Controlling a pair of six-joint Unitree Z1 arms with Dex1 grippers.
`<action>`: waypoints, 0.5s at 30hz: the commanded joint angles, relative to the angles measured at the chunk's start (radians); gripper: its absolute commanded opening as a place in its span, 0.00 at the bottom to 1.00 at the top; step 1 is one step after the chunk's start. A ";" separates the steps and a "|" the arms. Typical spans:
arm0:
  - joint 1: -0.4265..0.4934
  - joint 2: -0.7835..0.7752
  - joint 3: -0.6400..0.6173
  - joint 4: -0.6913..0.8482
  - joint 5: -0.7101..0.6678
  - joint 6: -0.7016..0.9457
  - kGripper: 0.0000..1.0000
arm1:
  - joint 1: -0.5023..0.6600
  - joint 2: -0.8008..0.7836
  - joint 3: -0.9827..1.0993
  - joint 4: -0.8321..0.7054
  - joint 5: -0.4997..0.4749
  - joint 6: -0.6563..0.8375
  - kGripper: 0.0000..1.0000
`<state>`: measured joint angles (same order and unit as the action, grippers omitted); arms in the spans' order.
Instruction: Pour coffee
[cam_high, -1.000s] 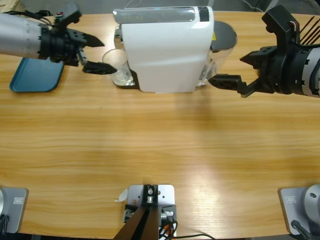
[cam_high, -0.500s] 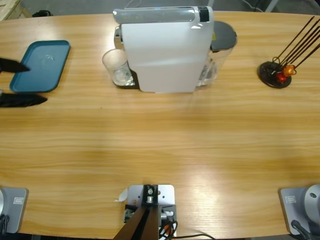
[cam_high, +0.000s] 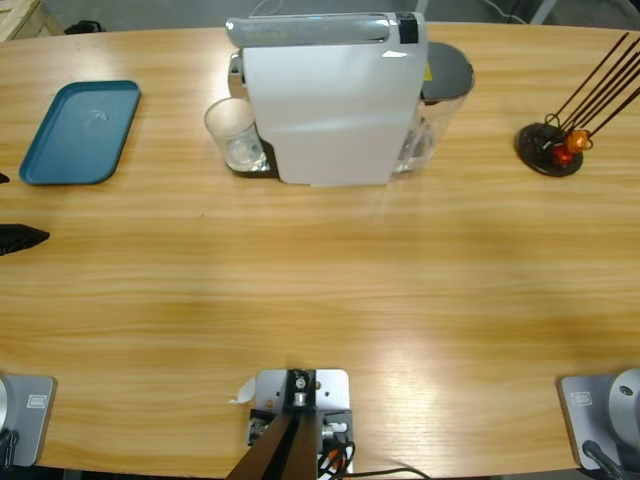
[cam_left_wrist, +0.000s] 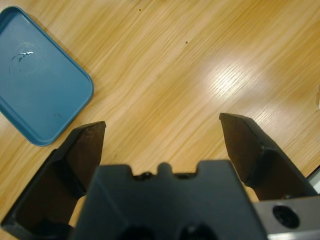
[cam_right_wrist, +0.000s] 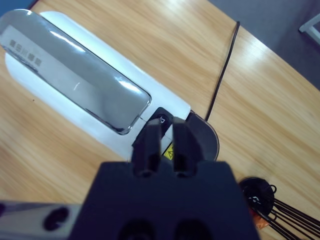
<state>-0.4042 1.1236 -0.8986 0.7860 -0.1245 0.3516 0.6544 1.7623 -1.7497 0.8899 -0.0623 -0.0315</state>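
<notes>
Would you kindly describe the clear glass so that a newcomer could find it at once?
Find the white coffee machine at the table's far edge, the largest thing there. The glass stands against its left side in the high view, between the machine and the blue tray. It is the only small, clear, upright tumbler; the other clear vessel, a lidded tank, sits on the machine's opposite side.

Bright, even overhead light; white glare patch on the wooden table (cam_left_wrist: 235, 82); close black hand (cam_left_wrist: 162, 145) softly blurred.

The left pincer (cam_left_wrist: 162, 142) is held wide apart above the table (cam_left_wrist: 200, 60). The right pincer (cam_right_wrist: 167, 137) is closed tight, raised above the table.
</notes>
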 joint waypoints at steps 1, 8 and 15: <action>0.008 0.008 0.041 0.013 0.016 -0.010 0.99 | -0.032 0.067 -0.002 0.009 -0.001 -0.016 0.00; 0.008 0.016 0.047 0.012 0.016 -0.010 0.99 | -0.031 0.071 -0.008 0.006 0.018 -0.018 0.00; 0.008 0.016 0.048 0.011 0.016 -0.010 0.99 | -0.030 0.078 -0.001 0.006 0.042 -0.018 0.00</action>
<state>-0.4041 1.1243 -0.8874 0.7861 -0.1244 0.3516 0.6342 1.7812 -1.7552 0.8899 -0.0469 -0.0379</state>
